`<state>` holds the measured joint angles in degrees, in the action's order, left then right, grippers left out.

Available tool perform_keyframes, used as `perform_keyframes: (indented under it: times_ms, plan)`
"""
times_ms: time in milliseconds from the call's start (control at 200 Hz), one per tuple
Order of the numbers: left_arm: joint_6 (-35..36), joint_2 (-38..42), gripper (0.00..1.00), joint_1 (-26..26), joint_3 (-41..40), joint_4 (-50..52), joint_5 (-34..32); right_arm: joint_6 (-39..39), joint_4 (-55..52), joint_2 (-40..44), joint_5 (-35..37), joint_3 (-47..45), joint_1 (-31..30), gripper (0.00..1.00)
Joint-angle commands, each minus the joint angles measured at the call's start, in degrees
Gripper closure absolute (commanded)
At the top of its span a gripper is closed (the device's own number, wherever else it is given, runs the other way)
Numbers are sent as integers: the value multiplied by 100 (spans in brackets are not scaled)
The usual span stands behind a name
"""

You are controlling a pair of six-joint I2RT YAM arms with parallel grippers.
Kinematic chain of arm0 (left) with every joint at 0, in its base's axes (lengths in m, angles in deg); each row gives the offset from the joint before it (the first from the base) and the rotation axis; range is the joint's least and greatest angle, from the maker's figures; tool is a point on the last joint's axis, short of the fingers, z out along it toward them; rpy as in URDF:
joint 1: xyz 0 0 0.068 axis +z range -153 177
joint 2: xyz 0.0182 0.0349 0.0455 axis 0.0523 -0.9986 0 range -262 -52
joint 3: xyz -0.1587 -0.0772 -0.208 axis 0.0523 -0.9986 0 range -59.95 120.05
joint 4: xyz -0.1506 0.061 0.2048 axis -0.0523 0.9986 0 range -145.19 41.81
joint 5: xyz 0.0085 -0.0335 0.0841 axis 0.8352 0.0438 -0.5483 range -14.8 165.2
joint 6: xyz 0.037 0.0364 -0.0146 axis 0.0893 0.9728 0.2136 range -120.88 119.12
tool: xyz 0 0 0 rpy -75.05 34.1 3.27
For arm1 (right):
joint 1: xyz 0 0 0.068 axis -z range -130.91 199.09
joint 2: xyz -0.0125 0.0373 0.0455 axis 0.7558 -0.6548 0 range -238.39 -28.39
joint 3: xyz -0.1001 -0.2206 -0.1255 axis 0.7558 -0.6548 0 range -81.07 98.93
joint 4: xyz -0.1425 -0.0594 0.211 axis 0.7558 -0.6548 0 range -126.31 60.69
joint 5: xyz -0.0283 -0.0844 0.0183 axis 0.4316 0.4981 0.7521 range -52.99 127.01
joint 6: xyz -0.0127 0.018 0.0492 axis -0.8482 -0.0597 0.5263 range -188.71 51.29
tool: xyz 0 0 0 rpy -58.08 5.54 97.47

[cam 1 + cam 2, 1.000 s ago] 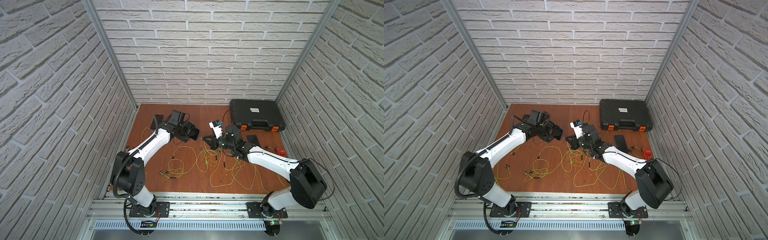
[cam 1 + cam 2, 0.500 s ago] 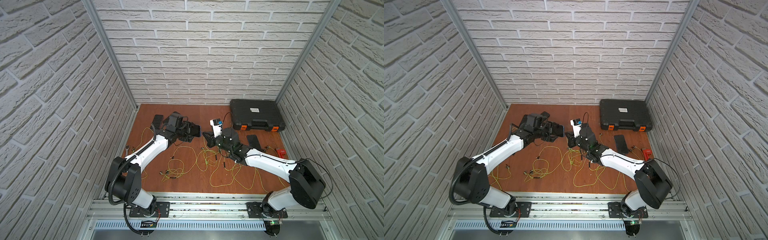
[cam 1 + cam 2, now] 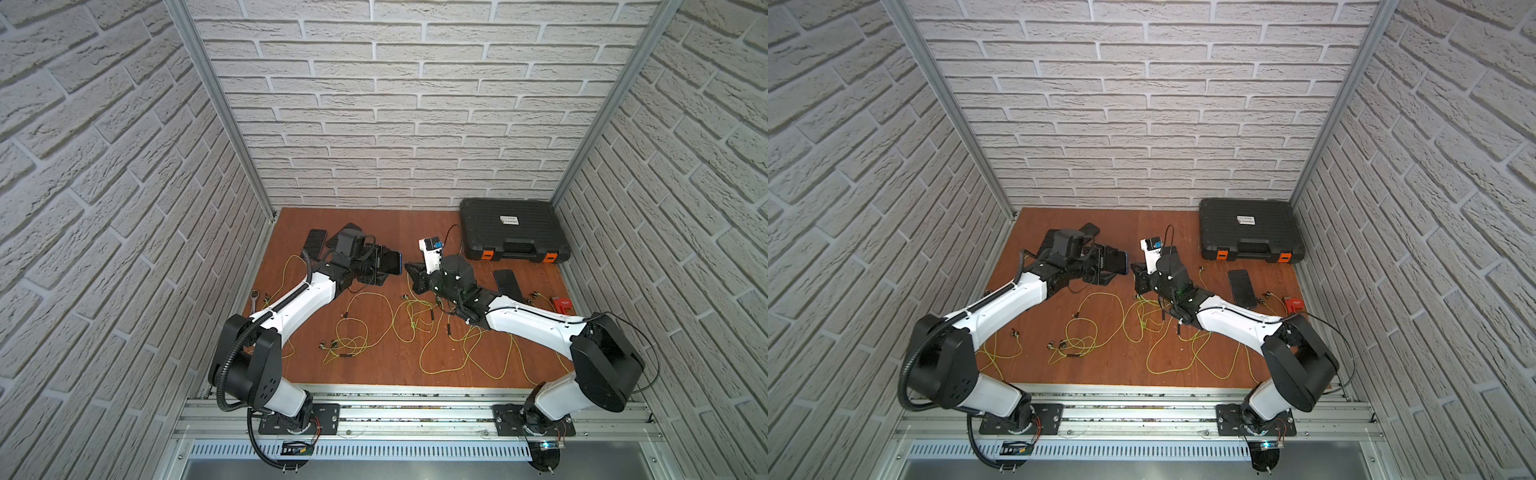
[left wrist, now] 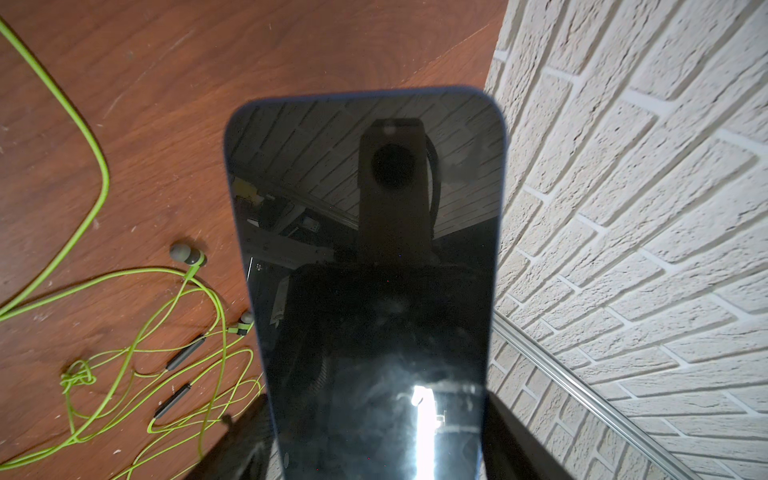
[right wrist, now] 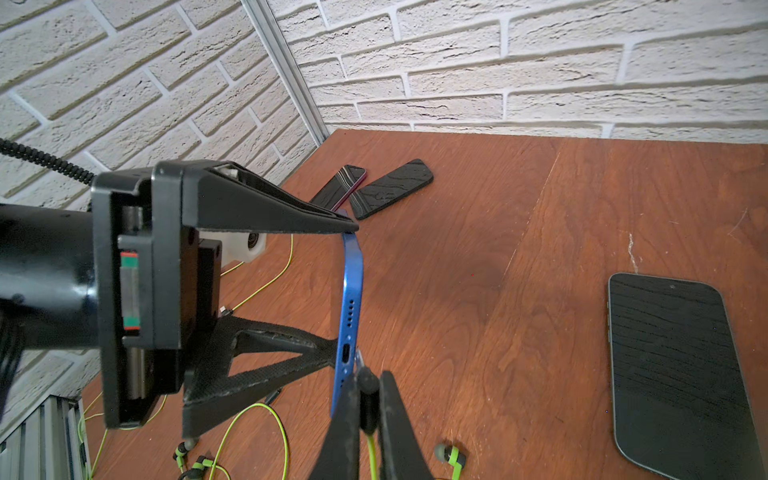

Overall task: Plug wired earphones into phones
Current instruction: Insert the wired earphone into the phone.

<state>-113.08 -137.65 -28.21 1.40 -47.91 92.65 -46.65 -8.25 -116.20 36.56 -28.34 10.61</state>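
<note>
1. Right wrist view gives us the closest look: the left hand [image 5: 345, 289] grips a flat black smartphone with a thin blue metal edge [image 5: 349, 316]. One finger presses on each long side, so the phone stands on edge above the table.
2. We see that phone's short end, with its port and speaker holes, turned toward the right hand [image 5: 369, 388].
3. The right hand is closed on the small dark plug [image 5: 368, 395] of a thin yellow-green earphone cord [image 5: 372, 453], which trails out from between its fingers.
4. The plug's metal tip sits just beside the port. We cannot tell whether it touches the blue edge.
5. From the left wrist view, the held phone's dark glass face fills the middle. Beside it on the reddish-brown wooden table [image 4: 166, 83] lie grey-tipped earbuds [image 4: 187, 255] and dark inline remotes [image 4: 185, 353] on tangled cords.
6. In both top views the two hands meet near the table's middle, with loose yellow-green cords [image 3: 415, 328] strewn in front of them.
7. Three other phones lie flat. A phone with a reddish edge [image 5: 338, 187] and a black phone [image 5: 392, 187] lie close together toward the back on the left arm's side. A third black phone [image 5: 681, 374] is on the right arm's side.
8. We see a large ribbed black case with orange latches [image 3: 511, 230] shut at the back right corner. A small red object [image 3: 563, 303] lies near the right edge.
</note>
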Motion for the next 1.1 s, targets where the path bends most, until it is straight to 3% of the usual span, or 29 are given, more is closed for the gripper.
perform_keyframes:
  times_ms: [0, 770, 1095]
  plan:
    - [-19, 289, 100, -23, -52, -509, 82, 25, 348, -8, 10, 176, -19, 94]
    - [-19, 299, 100, 37, -177, -598, -19, -185, 488, 420, 98, -19, -101, 94]
    - [-28, 338, 100, 55, -155, -659, -18, -160, 284, 131, 30, 201, -116, 94]
